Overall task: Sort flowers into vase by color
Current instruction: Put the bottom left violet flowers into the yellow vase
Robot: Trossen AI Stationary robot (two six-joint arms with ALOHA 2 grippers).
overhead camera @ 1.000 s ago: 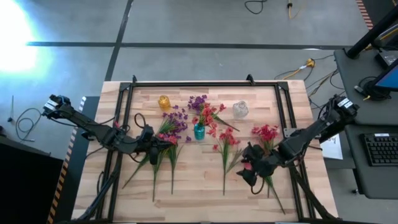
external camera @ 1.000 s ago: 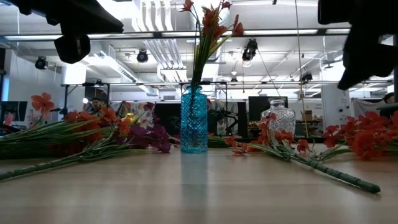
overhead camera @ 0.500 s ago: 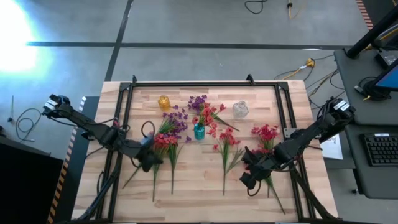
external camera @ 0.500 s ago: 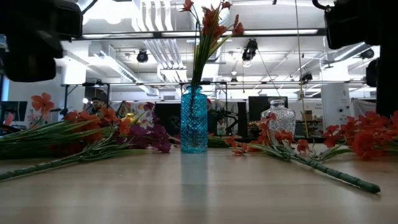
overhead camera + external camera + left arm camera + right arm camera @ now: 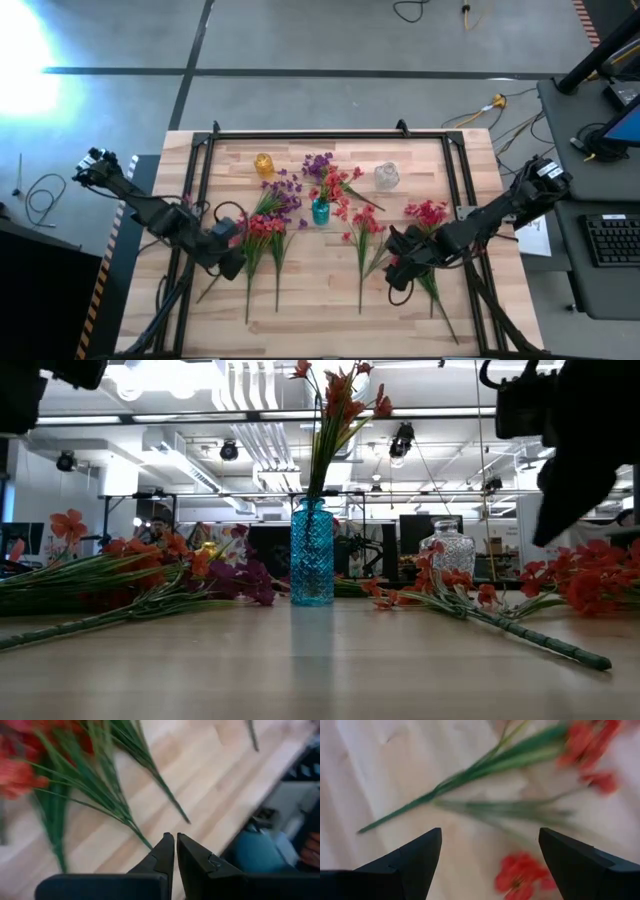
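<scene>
Red sprigs lie flat on the table: a bunch (image 5: pixel 262 235) at the left, one (image 5: pixel 364 228) at the middle and a bunch (image 5: pixel 428 216) at the right. Purple sprigs (image 5: pixel 284 194) lie behind the left bunch. A blue vase (image 5: pixel 320 211) (image 5: pixel 311 552) holds red sprigs (image 5: pixel 340 405) upright. My left gripper (image 5: pixel 230 264) (image 5: pixel 175 842) is shut and empty, hovering beside the left bunch's green stems (image 5: pixel 107 795). My right gripper (image 5: pixel 394 278) (image 5: pixel 490 837) is wide open above stems (image 5: pixel 485 770) between the middle and right red sprigs.
A yellow vase (image 5: pixel 264 165) and a clear glass vase (image 5: pixel 386 177) (image 5: pixel 446 550) stand near the far edge. More purple blossoms (image 5: pixel 318 163) lie behind the blue vase. A black frame (image 5: pixel 330 135) runs around the table's edges. Bare wood (image 5: pixel 315 300) shows along the near edge.
My left gripper has drawn back from over the left bunch's red blossoms toward the table's near-left, ending beside the stems. My right gripper has shifted slightly toward the far edge. No flower has moved.
</scene>
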